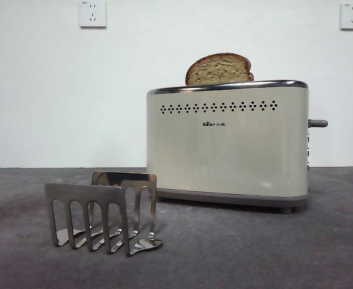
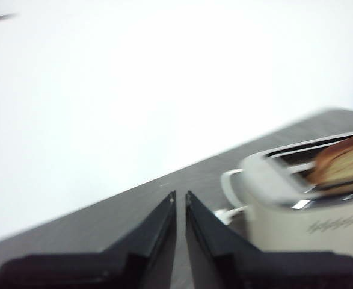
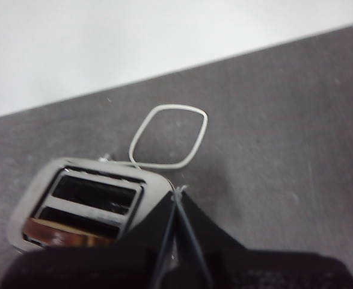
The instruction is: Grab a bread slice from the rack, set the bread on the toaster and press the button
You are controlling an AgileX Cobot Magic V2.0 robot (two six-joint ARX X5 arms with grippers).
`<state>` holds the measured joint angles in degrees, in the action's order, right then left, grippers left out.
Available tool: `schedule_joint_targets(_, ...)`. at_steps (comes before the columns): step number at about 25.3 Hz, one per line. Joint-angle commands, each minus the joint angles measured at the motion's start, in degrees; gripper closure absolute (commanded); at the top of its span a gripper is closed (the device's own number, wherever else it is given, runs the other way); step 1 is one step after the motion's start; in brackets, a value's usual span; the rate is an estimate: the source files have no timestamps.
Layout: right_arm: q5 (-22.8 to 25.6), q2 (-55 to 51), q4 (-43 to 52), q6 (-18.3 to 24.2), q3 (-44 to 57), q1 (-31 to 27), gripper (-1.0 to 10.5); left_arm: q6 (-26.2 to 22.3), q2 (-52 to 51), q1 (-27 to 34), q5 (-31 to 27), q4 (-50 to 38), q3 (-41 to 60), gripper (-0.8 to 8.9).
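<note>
We see the slice of bread [image 1: 218,69] sitting high in the toaster [image 1: 227,144], rack [image 1: 101,212] empty. Both tools, left [image 2: 180,195] and right [image 3: 179,191], are pinched shut, holding nothing. If our press on the button [image 1: 318,123] glances off, that knob won't latch.

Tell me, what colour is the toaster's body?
Cream-beige, with a chrome top rim and grey base. The toaster shows best in the front view.

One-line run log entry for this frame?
bread slice: in toaster slot | rack: empty | lever button: up | left gripper: shut, clear | right gripper: shut, above toaster
</note>
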<state>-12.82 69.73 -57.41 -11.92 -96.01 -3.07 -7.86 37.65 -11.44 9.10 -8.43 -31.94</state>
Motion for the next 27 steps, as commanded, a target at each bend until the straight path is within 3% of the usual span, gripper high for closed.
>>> schedule_joint_targets(1, 2.2, 0.8, -1.5, 0.6, -0.2, 0.0, 9.5, 8.0, -9.9, 4.9, -2.8, -3.2, 15.1, 7.85)
schedule_joint_targets(9, 6.4, 2.5, -5.8, 0.6, -0.2, 0.0, 9.5, 9.7, -29.3, 10.0, -6.0, -0.6, 31.3, 7.85)
schedule_joint_targets(14, 8.9, 3.3, -6.1, 0.6, -0.2, 0.0, 9.5, 8.9, -37.4, 10.4, -8.1, 14.7, 31.5, 7.85)
schedule_joint_targets(16, 9.6, 3.5, -6.0, 0.6, -0.2, 0.0, 9.5, 8.7, -37.4, 11.0, -8.9, 18.0, 31.5, 7.85)
schedule_joint_targets(27, 9.9, 3.6, -6.1, 0.6, -0.2, 0.0, 9.5, 9.3, -35.9, 12.8, -8.7, 17.9, 31.5, 7.85)
